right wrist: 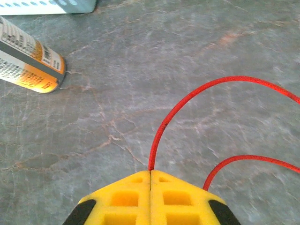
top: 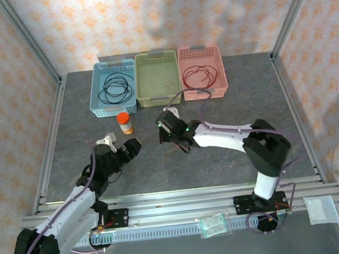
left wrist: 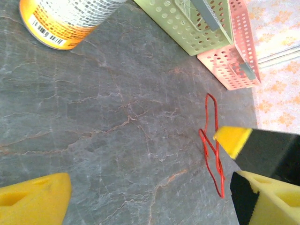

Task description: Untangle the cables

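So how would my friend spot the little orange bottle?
Find the blue basket, leftmost of three at the table's far side. Just in front of it stands a small bottle. It is orange with a pale band, the one upright thing there.

Top external: high behind the arm bases, looking down and forward — takes in the whole surface [top: 161, 164].
Left wrist: close above the surface, facing the green basket [left wrist: 187, 28].
Right wrist: low, close, facing the red cable.
Shared: orange bottle in all three — red cable [right wrist: 225, 79] in both wrist views.
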Robot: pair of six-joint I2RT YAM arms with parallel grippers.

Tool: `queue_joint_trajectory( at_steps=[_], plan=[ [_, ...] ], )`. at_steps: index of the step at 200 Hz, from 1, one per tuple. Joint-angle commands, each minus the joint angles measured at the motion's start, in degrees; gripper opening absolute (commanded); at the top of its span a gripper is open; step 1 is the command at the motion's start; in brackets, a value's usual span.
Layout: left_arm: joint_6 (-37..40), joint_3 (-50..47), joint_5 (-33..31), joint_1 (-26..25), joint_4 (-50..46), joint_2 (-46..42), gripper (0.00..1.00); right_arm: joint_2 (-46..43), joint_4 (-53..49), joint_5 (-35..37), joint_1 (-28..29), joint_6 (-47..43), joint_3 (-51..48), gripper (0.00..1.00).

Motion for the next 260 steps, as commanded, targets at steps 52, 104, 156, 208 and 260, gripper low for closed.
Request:
queue_joint_trajectory(
  at_steps=[52, 104, 156, 208, 260],
  plan=[
    [0.5, 5.0, -4.9, -8.8, 12.3, 11.0, 0.90, -14.2, 0.5, 10.0, -0.2, 4.1, -6.8, 0.00],
    [0.9, 12.8, -5.7, -15.1, 17.9, 22.8, 0.90, -20.4, 0.3, 12.0, -0.7, 6.9, -9.5, 0.00],
    [2.3, 18.1, -5.5, -18.6, 21.1, 29.0, 0.91, -29.1, -1.6, 15.2, -2.2, 8.2, -12.4, 0.00],
    [4.4, 23.5, -5.2, -19.1, 21.0, 31.6, 0.91, -34.4, -4.0, 15.0, -6.3, 6.0, -9.6, 0.00],
    [7.4, 31.2, -5.4, -19.1, 17.3, 34.2, 0.90, -34.3, -5.2, 14.8, -9.0, 1.9, -3.0, 0.00]
  ],
)
